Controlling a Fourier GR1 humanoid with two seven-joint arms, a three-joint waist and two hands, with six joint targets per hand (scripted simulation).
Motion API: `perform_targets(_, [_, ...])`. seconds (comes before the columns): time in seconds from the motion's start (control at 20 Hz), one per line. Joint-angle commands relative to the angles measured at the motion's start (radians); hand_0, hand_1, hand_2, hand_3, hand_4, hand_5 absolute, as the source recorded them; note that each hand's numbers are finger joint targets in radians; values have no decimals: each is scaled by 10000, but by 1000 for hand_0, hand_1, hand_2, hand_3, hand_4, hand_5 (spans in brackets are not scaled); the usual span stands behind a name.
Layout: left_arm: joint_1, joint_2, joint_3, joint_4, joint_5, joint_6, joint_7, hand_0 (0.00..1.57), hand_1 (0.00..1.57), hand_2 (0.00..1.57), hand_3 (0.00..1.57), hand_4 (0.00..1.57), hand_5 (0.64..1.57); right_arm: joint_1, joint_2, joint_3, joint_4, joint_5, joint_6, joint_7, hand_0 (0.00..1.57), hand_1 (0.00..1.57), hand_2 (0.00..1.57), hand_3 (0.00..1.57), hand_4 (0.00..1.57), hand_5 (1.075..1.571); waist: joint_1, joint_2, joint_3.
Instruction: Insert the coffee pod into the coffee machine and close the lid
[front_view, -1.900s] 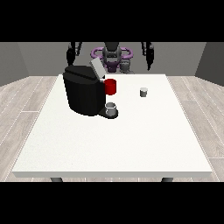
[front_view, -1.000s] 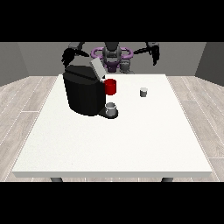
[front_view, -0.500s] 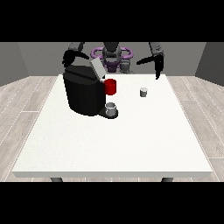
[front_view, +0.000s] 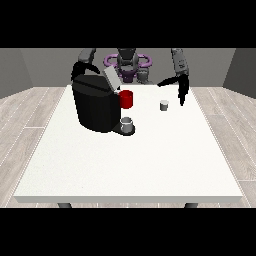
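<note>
Robot hand at view's right (front_view: 182, 89) hanging fingers-down, fingers straight and apart, holding nothing. Coffee pod (front_view: 164, 105) just beside and below, toward view's left, upright on the desk (front_view: 150, 160). Further left: coffee machine (front_view: 96, 104), lid (front_view: 111, 80) tilted up. Other robot hand (front_view: 80, 70) behind machine; finger state impossible to tell. Right-of-view hand clearly nearer.

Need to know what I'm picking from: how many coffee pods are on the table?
1. The coffee pod stands on the table, right of the coffee machine, by the hand at the view's right. The machine may hide others.
</note>
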Motion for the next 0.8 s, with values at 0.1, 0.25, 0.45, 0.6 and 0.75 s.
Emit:
perform_targets(0.1, [-612,367,-224,1030,-716,-145,-137,0,0,0,0,0,1571,-398,-171,-369,938,-29,-14,-201,0,0,0,0,389,1571,153,219,3])
perform_targets(0.25, [-858,-99,-739,1273,-1326,225,-18,0,0,198,0,0,1571,-1060,-186,-496,1417,251,-471,144,0,0,0,0,423,1571,339,120,3])
perform_targets(0.45, [-489,-223,-742,2221,-1881,894,-539,223,223,529,222,0,1571,42,-232,20,827,273,63,344,0,0,0,0,410,1571,-184,-414,0])
perform_targets(0.6, [-1004,204,-279,3183,-1884,943,-734,695,695,778,429,0,1571,-345,33,289,752,672,-388,143,0,0,0,0,392,1571,-238,181,-1])
perform_targets(0.75, [-1169,164,-901,2998,-2527,854,-504,615,615,738,477,0,1571,-815,32,-190,1326,362,-587,333,0,0,0,0,386,1571,103,-49,2])
